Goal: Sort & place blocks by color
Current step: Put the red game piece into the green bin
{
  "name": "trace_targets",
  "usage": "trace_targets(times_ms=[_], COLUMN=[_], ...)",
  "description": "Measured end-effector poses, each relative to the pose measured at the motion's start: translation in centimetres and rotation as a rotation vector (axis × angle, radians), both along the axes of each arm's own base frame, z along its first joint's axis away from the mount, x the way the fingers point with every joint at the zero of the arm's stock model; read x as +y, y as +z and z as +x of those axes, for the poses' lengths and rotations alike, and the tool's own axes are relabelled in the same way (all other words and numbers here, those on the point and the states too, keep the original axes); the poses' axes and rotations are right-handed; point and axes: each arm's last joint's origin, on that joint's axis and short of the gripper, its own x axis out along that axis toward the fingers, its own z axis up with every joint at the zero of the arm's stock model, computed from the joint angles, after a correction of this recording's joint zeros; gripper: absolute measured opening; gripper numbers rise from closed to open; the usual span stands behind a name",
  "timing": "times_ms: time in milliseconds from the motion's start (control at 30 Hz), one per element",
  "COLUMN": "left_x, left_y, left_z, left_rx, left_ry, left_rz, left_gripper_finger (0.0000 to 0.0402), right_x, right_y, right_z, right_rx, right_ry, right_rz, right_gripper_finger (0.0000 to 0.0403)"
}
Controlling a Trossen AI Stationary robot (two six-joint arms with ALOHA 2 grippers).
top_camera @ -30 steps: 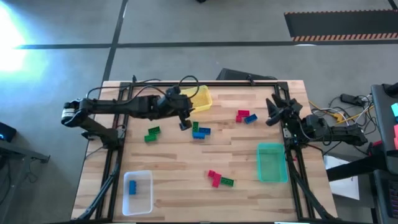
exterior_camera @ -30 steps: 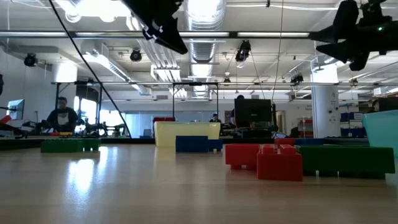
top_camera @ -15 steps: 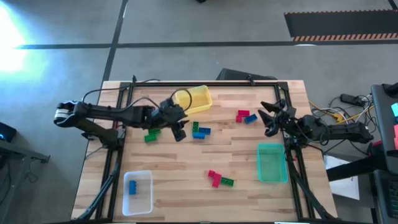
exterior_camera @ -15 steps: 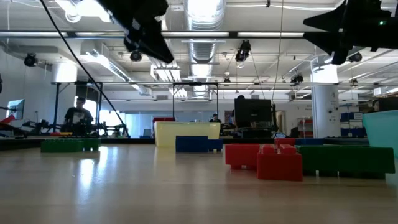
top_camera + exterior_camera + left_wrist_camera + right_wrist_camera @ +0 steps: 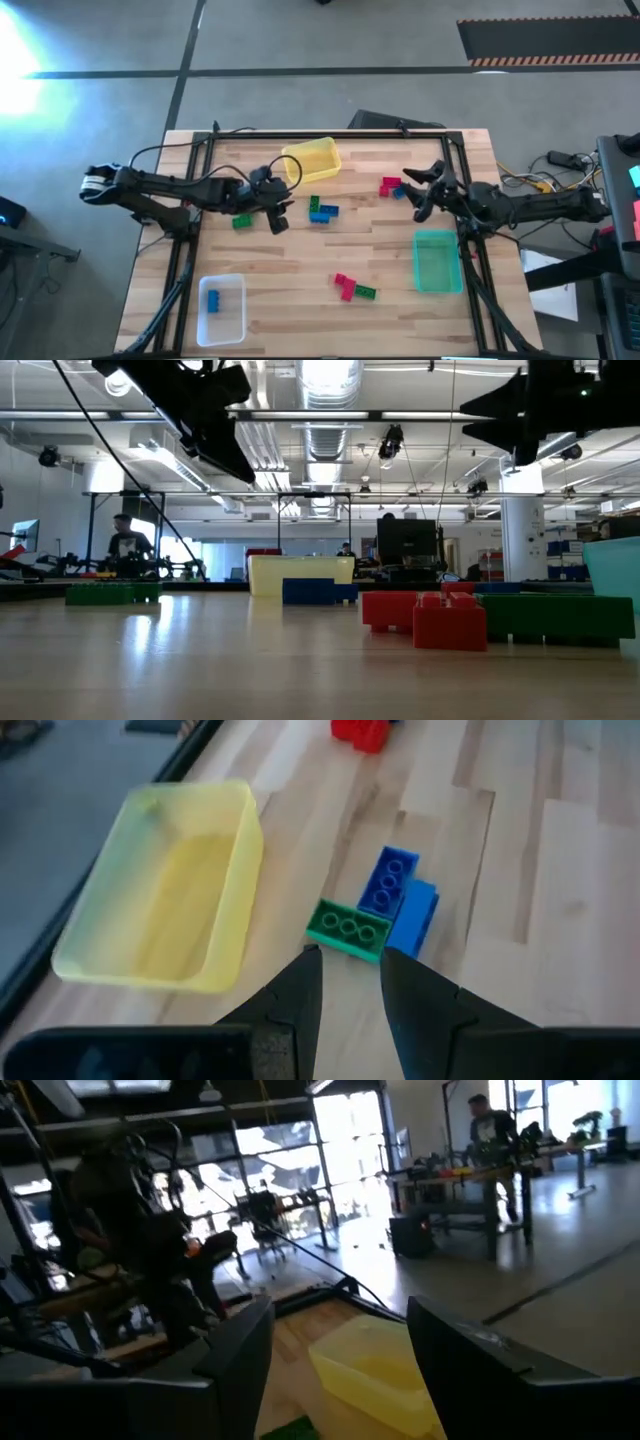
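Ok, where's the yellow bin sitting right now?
In the high view the yellow bin is at the table's far edge, left of centre, just beyond the blue and green blocks. The left gripper hovers near it.

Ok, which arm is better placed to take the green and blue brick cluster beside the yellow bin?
Left: the left gripper hangs open beside the small green and blue plastic bricks; the right gripper is farther off.

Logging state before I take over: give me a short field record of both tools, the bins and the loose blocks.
left tool: open, empty, above the table beside the green and blue blocks
right tool: open, empty, near the red and blue blocks
yellow bin: empty
clear bin: one blue block inside
green bin: no block visible
other loose blocks: green block; red and green group
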Motion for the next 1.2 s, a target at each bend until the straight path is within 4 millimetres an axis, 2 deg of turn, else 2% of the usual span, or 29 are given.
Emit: trace_targets(times_ms=[400, 533, 700, 1000, 1200], left_x=[0.1, 0.2, 0.4, 0.4, 0.4], left_y=[1.9, 2.4, 2.6, 2.5, 2.1], left_z=[-1.3, -1.9, -2.5, -2.4, -2.5], left_rx=[-0.045, -0.05, -0.043, -0.035, -0.023], left_ry=[-0.056, -0.066, -0.019, -0.018, -0.019], left_rz=[0.11, 0.156, 0.223, 0.225, 0.225], left_gripper_finger=[0.0088, 0.0088, 0.0088, 0.0088, 0.0088], right_x=[-0.3, -0.3, -0.4, -0.4, -1.0], right_y=[5.1, 5.5, 5.4, 2.6, 0.9], right_z=[5.1, 6.5, 7.8, 9.4, 10.7], right_rx=[0.352, 0.497, 0.605, 0.752, 0.807], right_ry=[-0.176, -0.245, -0.371, -0.609, -0.673], right_rz=[0.309, 0.409, 0.549, 0.7, 0.732], right_gripper_finger=[0.0219, 0.0219, 0.0219, 0.0219, 0.0219])
